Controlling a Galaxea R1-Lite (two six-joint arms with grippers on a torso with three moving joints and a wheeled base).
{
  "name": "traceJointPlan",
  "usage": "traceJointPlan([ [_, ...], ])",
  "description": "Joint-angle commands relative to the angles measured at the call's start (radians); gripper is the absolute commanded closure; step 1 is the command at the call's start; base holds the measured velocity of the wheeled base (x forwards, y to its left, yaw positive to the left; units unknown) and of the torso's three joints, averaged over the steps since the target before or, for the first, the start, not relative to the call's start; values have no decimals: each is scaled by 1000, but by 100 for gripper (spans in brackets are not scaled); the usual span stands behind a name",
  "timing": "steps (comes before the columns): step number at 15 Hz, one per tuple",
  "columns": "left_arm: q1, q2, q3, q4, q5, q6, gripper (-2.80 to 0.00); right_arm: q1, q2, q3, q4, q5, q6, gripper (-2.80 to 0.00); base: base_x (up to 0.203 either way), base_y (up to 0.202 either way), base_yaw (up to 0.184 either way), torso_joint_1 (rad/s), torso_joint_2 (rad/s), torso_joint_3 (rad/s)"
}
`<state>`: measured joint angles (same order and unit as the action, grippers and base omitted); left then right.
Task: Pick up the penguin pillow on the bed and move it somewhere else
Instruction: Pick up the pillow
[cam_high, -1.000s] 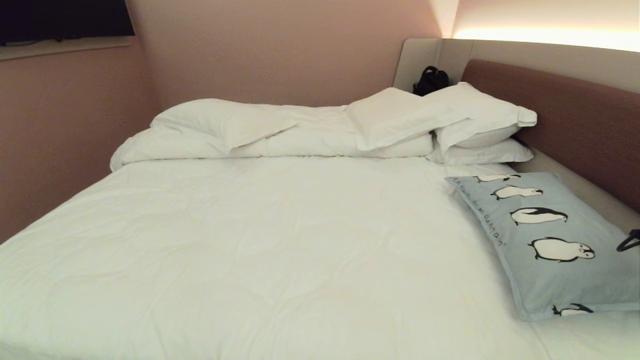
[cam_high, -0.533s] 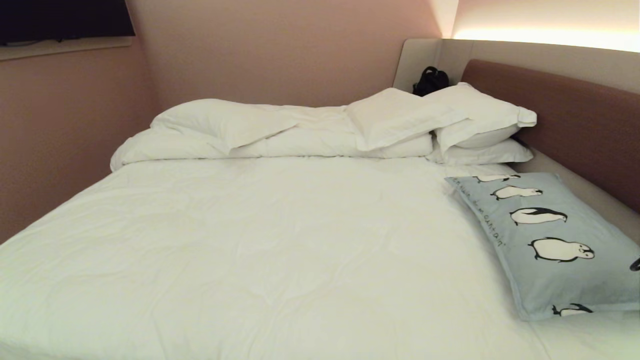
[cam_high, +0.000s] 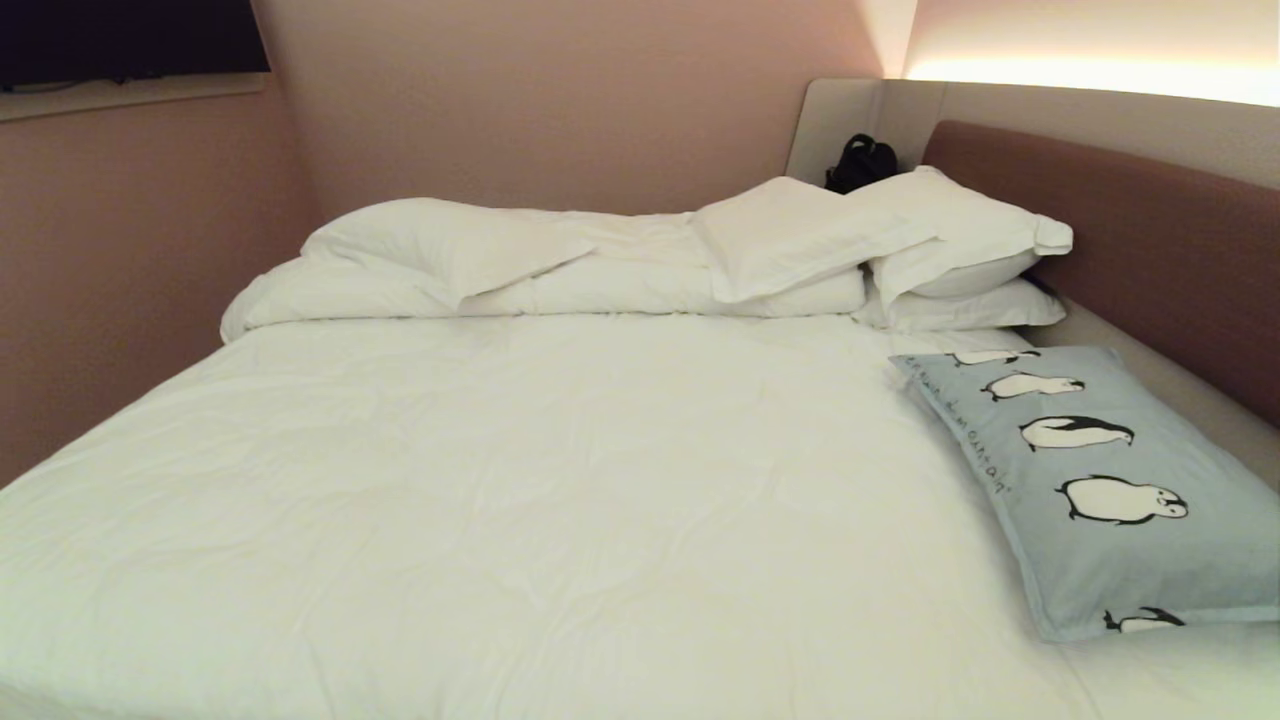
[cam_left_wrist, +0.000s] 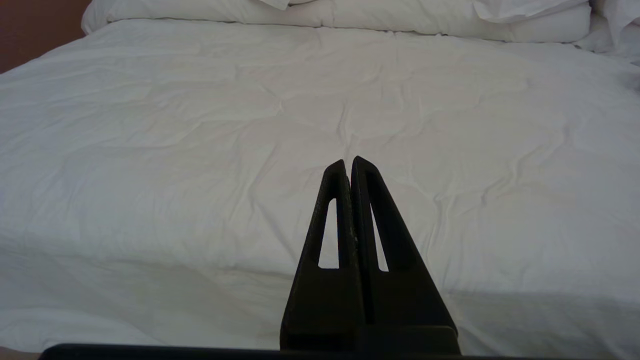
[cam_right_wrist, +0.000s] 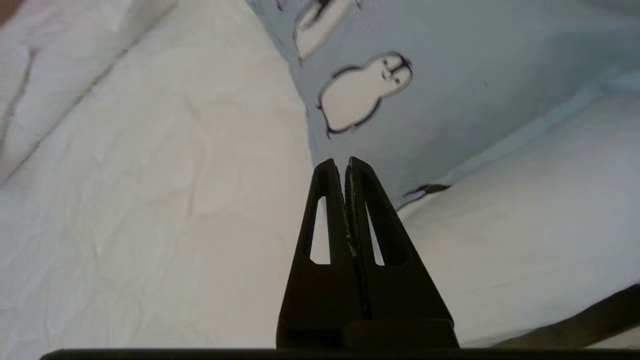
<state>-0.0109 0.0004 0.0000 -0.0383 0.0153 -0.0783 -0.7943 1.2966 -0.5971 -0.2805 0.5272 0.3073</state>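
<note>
The light blue penguin pillow (cam_high: 1110, 490) lies flat on the right side of the bed (cam_high: 520, 480), beside the brown headboard. In the right wrist view the penguin pillow (cam_right_wrist: 450, 75) fills the area beyond my right gripper (cam_right_wrist: 339, 161), which is shut and empty, hanging above the sheet just short of the pillow's near corner. My left gripper (cam_left_wrist: 348, 161) is shut and empty too, pointing level over the white sheet (cam_left_wrist: 200, 150) near the bed's front edge. Neither gripper appears in the head view.
A folded white duvet (cam_high: 540, 270) and stacked white pillows (cam_high: 930, 250) lie along the far side of the bed. A black bag (cam_high: 860, 160) sits in the back corner. The padded headboard (cam_high: 1150, 250) borders the right side, a pink wall the left.
The dark tip of my right gripper, seen at the head view's right edge beside the pillow a second ago, has slid out of that view. The pillow has not moved.
</note>
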Motion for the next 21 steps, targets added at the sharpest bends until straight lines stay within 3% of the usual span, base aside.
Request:
traceJointPlan([
  [1,0,0,0,-1,0,-1,0,9,-135,-54,508,-3,7,0,0,0,0,0,0,0],
  [3,0,0,0,-1,0,0,0,51,-177,-120,765,-56,16,0,0,0,0,0,0,0],
  [4,0,0,0,-2,0,-1,0,92,-189,-132,827,-118,21,0,0,0,0,0,0,0],
  [8,0,0,0,0,0,-1,0,221,-220,-121,844,-372,72,0,0,0,0,0,0,0],
  [11,0,0,0,-2,0,-1,0,354,-230,-120,842,-506,125,0,0,0,0,0,0,0],
  [16,0,0,0,0,0,-1,0,609,-322,-99,842,-565,169,0,0,0,0,0,0,0],
  [21,0,0,0,-2,0,0,0,740,-576,-22,792,-554,75,0,0,0,0,0,0,0],
])
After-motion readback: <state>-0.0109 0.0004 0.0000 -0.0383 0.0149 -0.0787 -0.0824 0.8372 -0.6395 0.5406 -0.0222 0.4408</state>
